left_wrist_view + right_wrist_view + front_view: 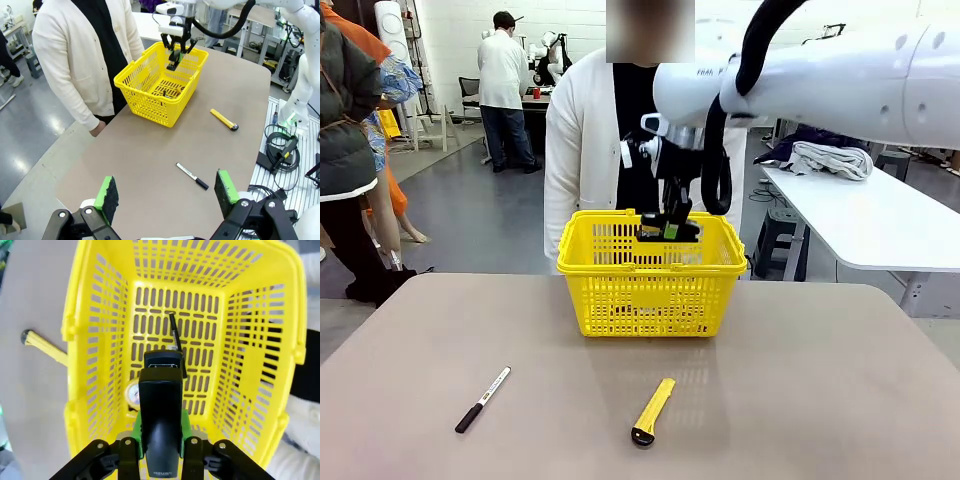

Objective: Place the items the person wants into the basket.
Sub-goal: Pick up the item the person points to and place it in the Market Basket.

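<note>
The yellow basket (650,290) (150,92) (95,340) stands at the table's far side, in front of the person (590,130) (85,55) in the white cardigan. My right gripper (668,228) (173,59) (160,432) hangs over the basket's mouth, shut on the black stapler (160,425) (669,233). On the basket floor lie the slim black pen (176,342) (164,93) and the round tape measure (133,393). My left gripper (167,192) is open, high above the table's near side, with nothing between its green pads (107,192).
A black-and-white marker (483,399) (192,176) lies on the table at the near left. A yellow utility knife (652,411) (224,120) (42,345) lies near the middle front. A white table with clothes (880,215) stands at the back right.
</note>
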